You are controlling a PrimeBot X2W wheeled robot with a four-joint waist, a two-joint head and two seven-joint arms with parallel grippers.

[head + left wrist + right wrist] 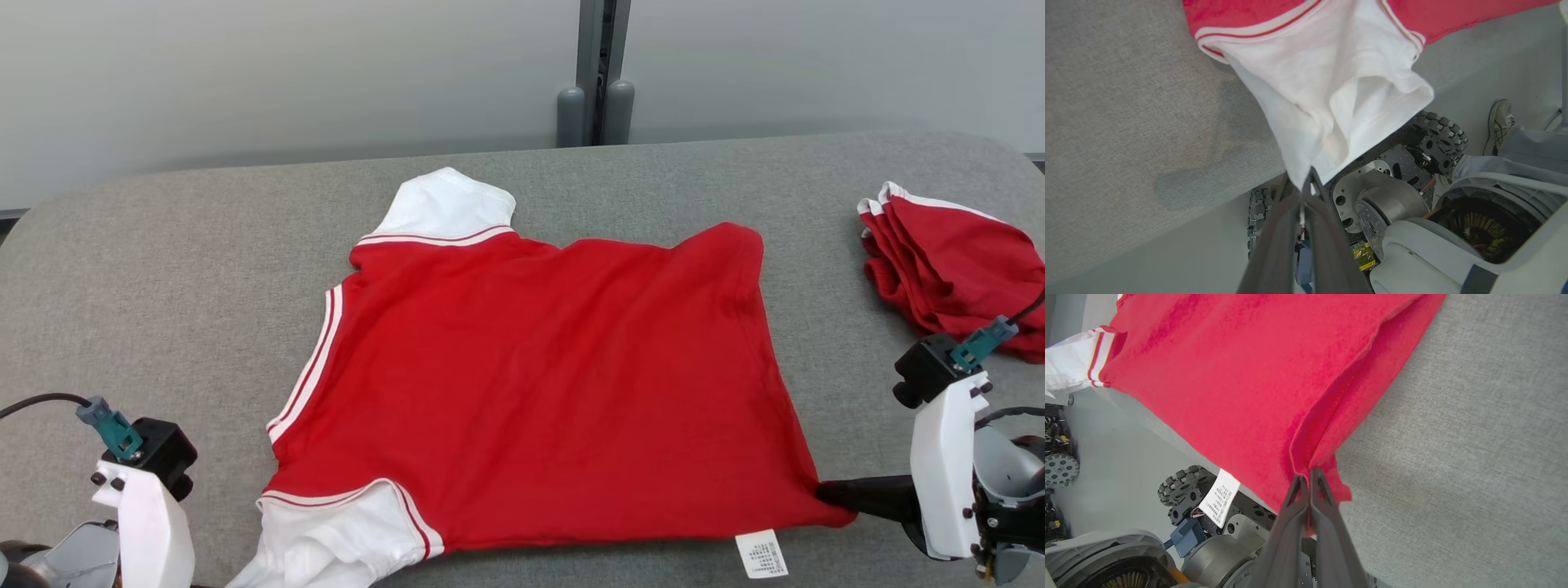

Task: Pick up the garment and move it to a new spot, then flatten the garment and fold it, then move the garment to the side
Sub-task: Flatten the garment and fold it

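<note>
Red garment (531, 384) flat mid-worktop (163, 269), pinched at both near corners.
The left end effector (1305, 179) is pressed together on the white sleeve (1331, 94), which droops over the worktop's near edge. Grey woven covering, pale wall (245, 73) behind. The right end effector (826, 492) nips the soft knit's hem corner, and a red pile (955, 269) is cut off at the frame's right.

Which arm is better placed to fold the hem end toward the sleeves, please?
Right, probably: the right gripper is shut on the garment at its hem corner; the left gripper pinches the white sleeve.
</note>
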